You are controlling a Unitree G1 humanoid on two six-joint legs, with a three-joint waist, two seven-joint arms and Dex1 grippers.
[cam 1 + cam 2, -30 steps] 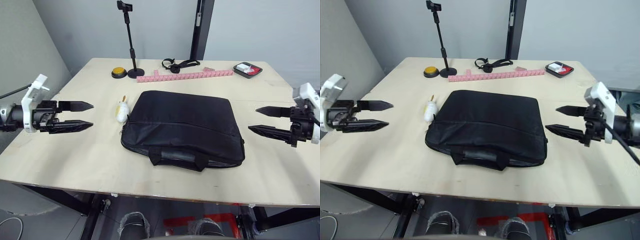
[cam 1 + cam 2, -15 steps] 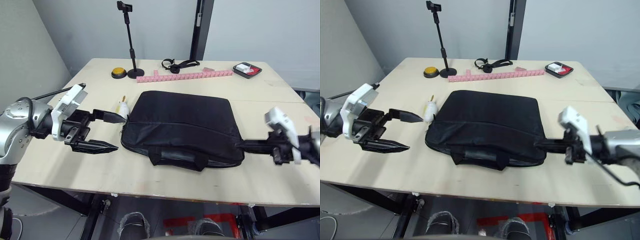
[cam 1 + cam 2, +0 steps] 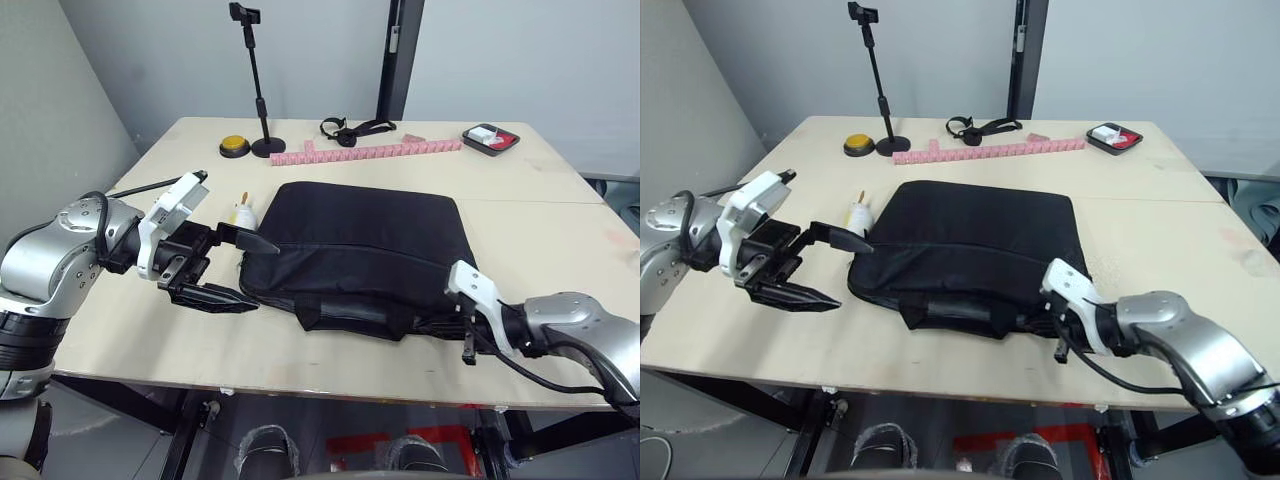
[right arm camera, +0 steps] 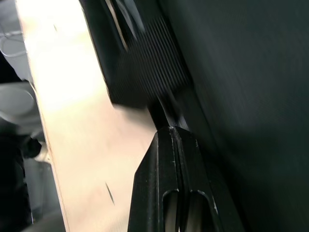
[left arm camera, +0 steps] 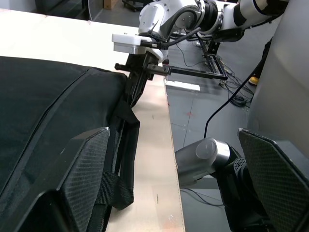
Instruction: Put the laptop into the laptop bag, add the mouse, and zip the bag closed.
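Both arms moved in — flat black fabric laptop bag [image 3: 365, 250] flanked.

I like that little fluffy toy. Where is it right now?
The fluffy toy sits on the table, on the robot's left, beside the left edge of the laptop bag, just beyond the open left gripper.

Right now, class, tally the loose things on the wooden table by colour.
Black: 3, fabric laptop bag, phone stand, coiled strap
Pink: 1, long block strip
Yellow: 1, round button
White-and-yellow: 1, fluffy toy
Red-and-white: 1, small tray
Total: 7
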